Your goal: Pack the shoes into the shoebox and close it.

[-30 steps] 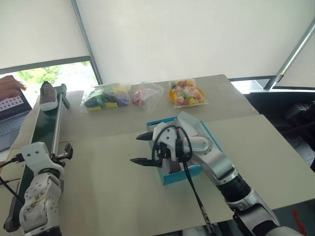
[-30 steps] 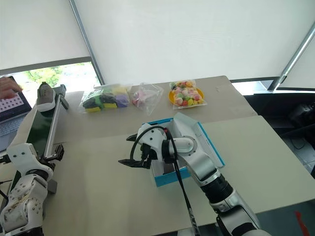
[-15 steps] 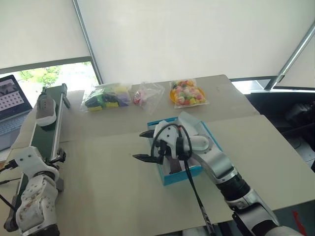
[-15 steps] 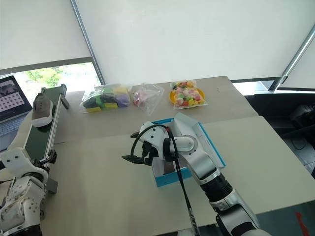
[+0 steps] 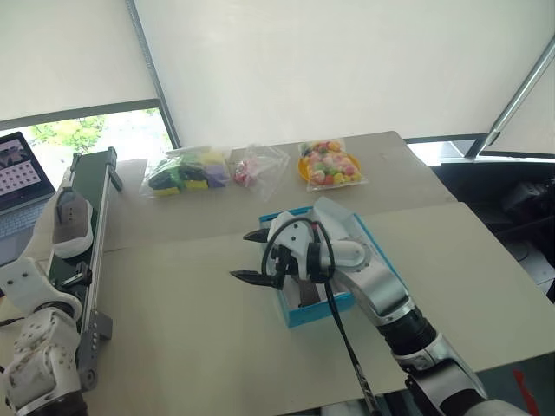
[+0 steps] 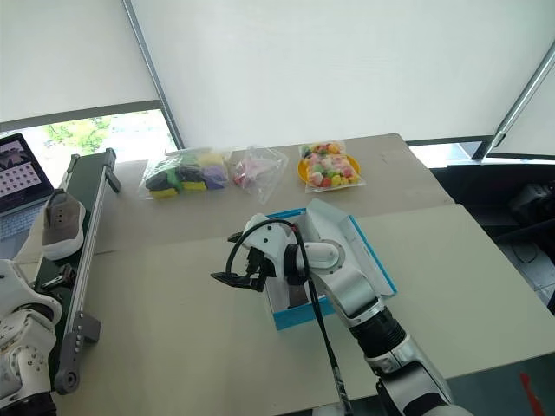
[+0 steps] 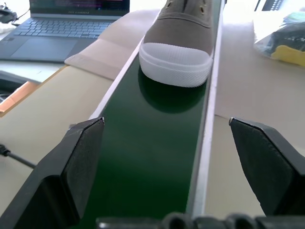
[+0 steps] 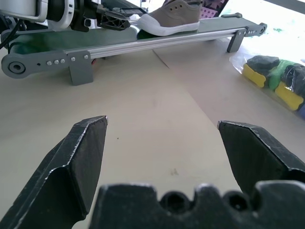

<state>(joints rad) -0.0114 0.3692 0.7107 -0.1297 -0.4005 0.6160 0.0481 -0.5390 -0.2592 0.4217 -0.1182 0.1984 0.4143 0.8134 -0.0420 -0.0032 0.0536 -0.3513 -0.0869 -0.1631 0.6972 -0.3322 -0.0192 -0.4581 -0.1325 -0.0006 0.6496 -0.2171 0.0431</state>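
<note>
Grey shoe (image 7: 180, 34) lies lengthwise on the belt (image 7: 157, 143), toe toward the spread left hand (image 7: 167, 157).

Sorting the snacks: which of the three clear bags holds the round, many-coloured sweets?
The bag farthest right, nearest the blue box; its sweets sit on yellow.

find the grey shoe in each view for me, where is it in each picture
Left eye view: shoe at the left edge, on the green conveyor belt.
Right eye view: shoe far left, on the same belt.
Left wrist view: toe cap top centre, ahead of the open fingers.
Right wrist view: shoe top centre, on the belt.
Shared landmark: the belt.
</note>
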